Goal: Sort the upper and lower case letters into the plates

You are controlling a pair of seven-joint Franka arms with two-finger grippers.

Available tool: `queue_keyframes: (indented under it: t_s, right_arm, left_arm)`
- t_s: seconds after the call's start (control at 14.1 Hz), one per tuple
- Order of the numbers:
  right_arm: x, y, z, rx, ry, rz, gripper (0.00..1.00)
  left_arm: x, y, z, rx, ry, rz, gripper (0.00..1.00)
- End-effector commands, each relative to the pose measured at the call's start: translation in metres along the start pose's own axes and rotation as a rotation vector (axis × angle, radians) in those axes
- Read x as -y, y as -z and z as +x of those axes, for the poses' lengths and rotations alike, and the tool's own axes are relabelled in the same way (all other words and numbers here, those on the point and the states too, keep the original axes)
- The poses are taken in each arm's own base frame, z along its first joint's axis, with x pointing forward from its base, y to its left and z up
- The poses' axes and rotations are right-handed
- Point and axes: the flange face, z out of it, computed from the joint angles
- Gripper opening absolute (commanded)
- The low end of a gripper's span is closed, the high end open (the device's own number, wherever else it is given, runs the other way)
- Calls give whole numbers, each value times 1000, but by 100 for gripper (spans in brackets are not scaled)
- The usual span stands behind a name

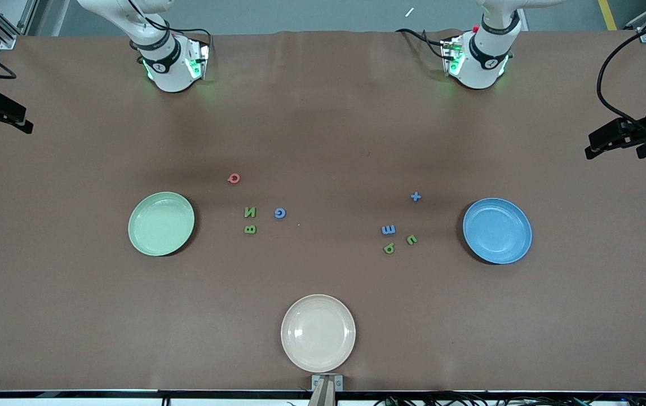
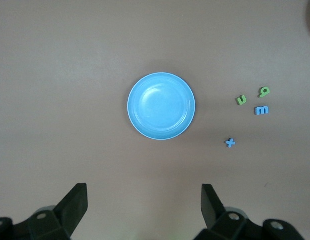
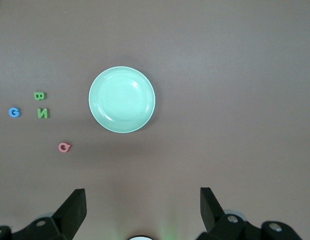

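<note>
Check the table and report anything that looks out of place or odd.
Little stands out. All eight letters lie flat on the table in two loose clusters, none in the pale green plate or blue plate. A third, cream plate sits nearest the front camera, empty. Nothing looks spilled or damaged.

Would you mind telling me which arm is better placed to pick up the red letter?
The right arm, probably: the red letter lies toward its end, near the green plate, below its open tool.
</note>
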Motion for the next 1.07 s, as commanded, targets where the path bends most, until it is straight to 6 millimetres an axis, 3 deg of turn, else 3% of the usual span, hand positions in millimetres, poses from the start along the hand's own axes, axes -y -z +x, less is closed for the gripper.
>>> queue_keyframes:
  t_s: [0.0,0.36,0.64,0.78,1.0]
  right_arm:
    - [0,2,-10,-14,5,12,100]
    - [-3,2,-11,-10,-13,19,100]
    - [-1,3,-11,-14,-19,37,100]
    - [-1,2,-10,-11,-18,38,100]
    - [-1,10,-9,-22,-3,29,100]
  left_arm:
    - [-2,5,-2,7,4,-17,100]
    - [-4,5,-1,4,13,-24,100]
    - [-31,-8,0,32,-30,-40,100]
    - [-57,-36,-1,92,-29,-63,100]
    - [-118,-96,-6,118,5,-57,100]
